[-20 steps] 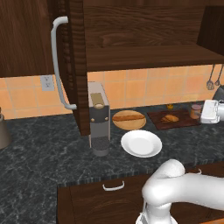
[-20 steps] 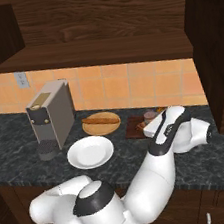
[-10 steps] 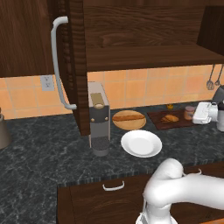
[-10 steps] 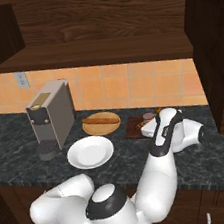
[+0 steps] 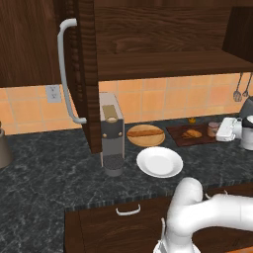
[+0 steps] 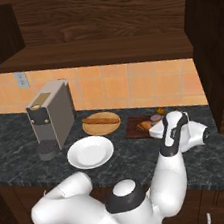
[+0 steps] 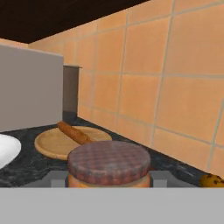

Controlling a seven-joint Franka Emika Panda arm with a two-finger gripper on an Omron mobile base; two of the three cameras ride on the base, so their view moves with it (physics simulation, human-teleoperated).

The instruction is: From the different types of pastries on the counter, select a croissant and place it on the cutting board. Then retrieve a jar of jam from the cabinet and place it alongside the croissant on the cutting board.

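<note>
Claw (image 7: 109, 181) clamped on jar of jam (image 7: 109, 166), 2 tips either side, jar low over right end of cutting board (image 5: 184, 137) on desk (image 5: 49, 173). Croissant (image 5: 191, 133) on board, just left of jar. Baguette (image 5: 145, 132) on wooden plate (image 5: 146, 138).

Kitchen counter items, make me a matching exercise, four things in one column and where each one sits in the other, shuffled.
Things:
1. croissant
2. baguette
3. jam jar
4. white plate

Places:
A. on the round wooden plate
B. bare on the counter, in front of the wooden plate
C. between the fingers
D. on the cutting board

Pairs: 1-D, 2-A, 3-C, 4-B
</note>
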